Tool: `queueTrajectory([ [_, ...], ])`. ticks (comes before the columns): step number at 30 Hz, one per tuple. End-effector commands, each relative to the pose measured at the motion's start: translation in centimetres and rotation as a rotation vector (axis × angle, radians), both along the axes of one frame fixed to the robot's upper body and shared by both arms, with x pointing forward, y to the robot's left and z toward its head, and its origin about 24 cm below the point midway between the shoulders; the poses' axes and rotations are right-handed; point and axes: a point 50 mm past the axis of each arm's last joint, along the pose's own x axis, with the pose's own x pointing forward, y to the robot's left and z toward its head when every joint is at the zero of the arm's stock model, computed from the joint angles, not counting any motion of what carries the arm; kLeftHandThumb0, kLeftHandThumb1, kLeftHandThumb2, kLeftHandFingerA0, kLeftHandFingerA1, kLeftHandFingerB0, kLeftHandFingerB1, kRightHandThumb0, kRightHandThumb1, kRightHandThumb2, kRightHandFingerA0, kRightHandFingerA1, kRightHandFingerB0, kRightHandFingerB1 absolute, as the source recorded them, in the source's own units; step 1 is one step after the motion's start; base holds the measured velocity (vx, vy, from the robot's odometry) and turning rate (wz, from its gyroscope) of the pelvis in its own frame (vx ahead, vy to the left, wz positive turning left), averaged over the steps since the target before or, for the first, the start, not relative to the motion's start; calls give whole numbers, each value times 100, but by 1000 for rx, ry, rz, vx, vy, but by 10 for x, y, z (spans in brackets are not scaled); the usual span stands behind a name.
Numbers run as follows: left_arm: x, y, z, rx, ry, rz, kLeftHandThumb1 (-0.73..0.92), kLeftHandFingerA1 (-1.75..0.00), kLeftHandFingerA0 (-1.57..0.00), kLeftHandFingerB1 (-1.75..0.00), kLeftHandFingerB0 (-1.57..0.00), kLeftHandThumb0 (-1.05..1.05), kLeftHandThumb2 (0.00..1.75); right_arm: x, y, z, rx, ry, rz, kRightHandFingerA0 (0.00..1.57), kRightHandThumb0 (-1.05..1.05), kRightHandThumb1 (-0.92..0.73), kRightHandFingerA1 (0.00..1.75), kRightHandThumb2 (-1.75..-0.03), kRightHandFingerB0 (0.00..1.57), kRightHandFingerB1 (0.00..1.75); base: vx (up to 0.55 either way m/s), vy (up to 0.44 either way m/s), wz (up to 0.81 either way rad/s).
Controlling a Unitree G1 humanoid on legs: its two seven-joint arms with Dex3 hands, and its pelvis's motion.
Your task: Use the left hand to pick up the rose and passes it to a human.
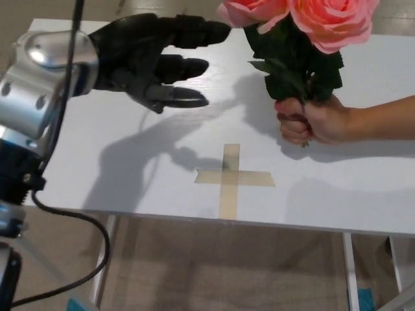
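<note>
Head view: the left hand [146,61] hangs over the worktop [78,149] near its far edge, fingers [185,66] spread wide, holding nothing. A person's hand [310,121] by the right edge grips the roses [311,19], apart from it.

A white desk [97,155] fills most of the view, its surface bright and evenly lit, soft shadows falling across it. A cross of tan tape [231,177] sits near the front edge. Below, there's beige floor [259,272] under the desk, with a pale metal desk leg [351,269] at lower right. Past the far edge, more pale floor [162,8].
</note>
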Motion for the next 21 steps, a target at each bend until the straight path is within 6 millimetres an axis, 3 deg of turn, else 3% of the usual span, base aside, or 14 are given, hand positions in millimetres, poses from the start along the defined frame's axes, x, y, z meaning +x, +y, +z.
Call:
queueTrajectory([
  [1, -18, 16, 11, 96, -99, -49, 40, 0, 0, -5, 0, -71, 80, -7, -8, -1, 2, 23, -34, 59, -36, -72, 42, -61, 46, 36, 0, 0, 0],
  [5, -32, 28, 21, 171, -91, -108, 36, -9, 0, -17, 0, -61, 77, -3, -11, 2, -3, 3, -56, 59, -36, -72, 42, -61, 46, 36, 0, 0, 0],
  [6, -48, 39, 19, 164, -58, -135, 41, -25, -2, -28, -15, -60, 53, -11, -14, 0, -6, 14, -79, 59, -37, -72, 42, -61, 46, 36, 0, 0, 0],
  [7, -56, 43, 18, 151, -56, -151, 14, -50, -1, -45, 0, -31, 78, -12, -14, -1, -7, 15, -92, 59, -37, -72, 42, -61, 46, 36, 0, 0, 0],
  [8, -65, 47, 17, 130, -55, -166, 36, -33, -7, -36, -21, -59, 66, -12, -15, -1, -10, 13, -102, 60, -37, -72, 42, -61, 46, 36, 0, 0, 0],
  [11, -70, 49, 17, 121, -55, -169, 36, -33, -7, -36, -21, -59, 66, -12, -15, -1, -12, 12, -105, 60, -37, -72, 42, -61, 46, 36, 0, 0, 0],
  [12, -88, 57, 9, 69, -32, -191, 37, -40, -22, -39, -31, -52, 65, -14, -14, -2, -13, 6, -119, 61, -38, -71, 42, -61, 46, 36, 0, 0, 6],
  [13, -115, 67, 1, 9, 0, -225, 37, -40, -22, -39, -31, -52, 65, -15, -13, -3, -16, -3, -140, 61, -38, -71, 42, -61, 46, 36, 0, 0, 0],
  [14, -123, 70, -1, 6, 1, -231, 38, -40, -25, -39, -32, -52, 65, -15, -13, -3, -16, -7, -145, 61, -38, -70, 43, -61, 46, 37, 0, 0, 0],
  [15, -141, 78, -10, -5, 24, -245, 46, -35, -32, -32, -37, -46, 54, -16, -12, -3, -18, -13, -149, 62, -37, -70, 43, -61, 46, 37, 0, 0, 0],
  [18, -150, 81, -13, -10, 32, -246, 46, -35, -32, -32, -37, -46, 54, -17, -12, -3, -20, -15, -151, 62, -37, -70, 43, -61, 46, 37, 0, 0, 0],
  [20, -175, 94, -25, -23, 64, -241, 48, -36, -34, -32, -37, -46, 55, -16, -11, -3, -29, -24, -149, 64, -37, -71, 43, -61, 49, 38, 0, 0, 0],
  [21, -183, 101, -28, -33, 67, -227, 38, -45, -29, -43, -33, -55, 71, -16, -11, -3, -30, -25, -146, 66, -37, -71, 43, -60, 50, 37, 0, 0, 0],
])
